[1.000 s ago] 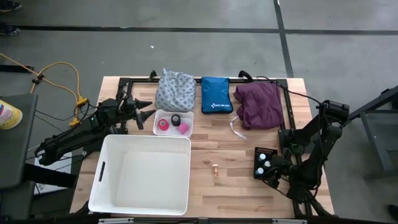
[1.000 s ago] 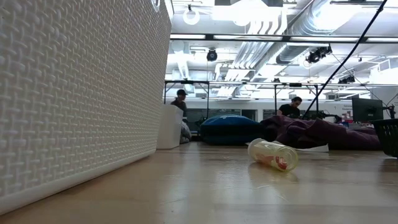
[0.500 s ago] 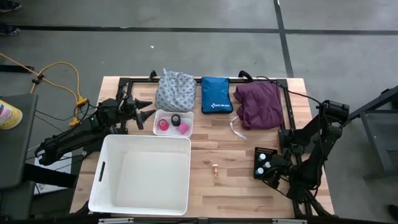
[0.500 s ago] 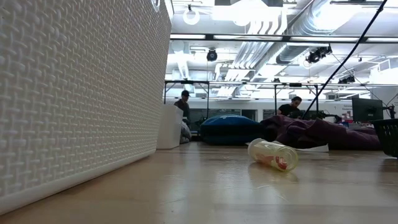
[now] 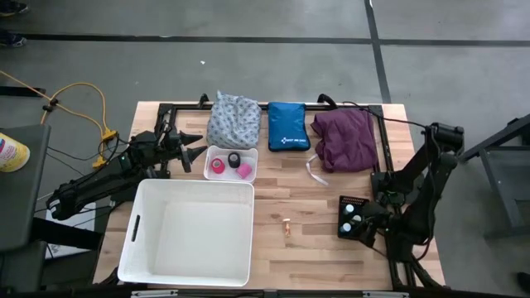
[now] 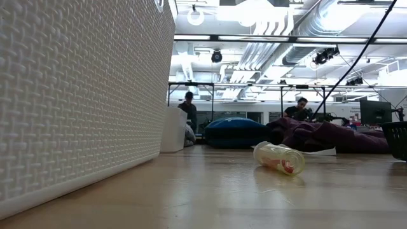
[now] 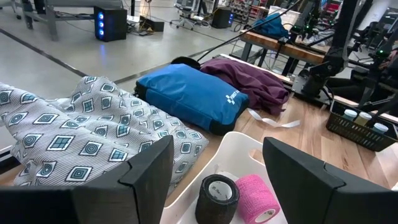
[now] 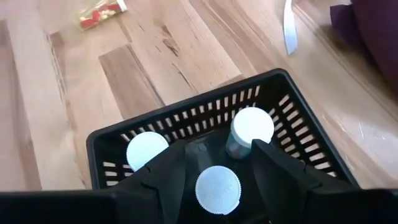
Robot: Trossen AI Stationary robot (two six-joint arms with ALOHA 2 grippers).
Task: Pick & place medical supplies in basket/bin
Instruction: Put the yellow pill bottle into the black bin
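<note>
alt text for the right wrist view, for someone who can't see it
The right gripper hangs open over a small black basket holding three white-capped vials. The basket sits on a wooden table, with one loose vial lying farther off.

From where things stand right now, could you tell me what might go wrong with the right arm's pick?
The right gripper hangs open over three white-capped vials packed close in the black basket, so closing could nudge or tip a neighbour. The light basket might also drag along when a vial is lifted. One vial already lies loose on the table and could roll.
</note>
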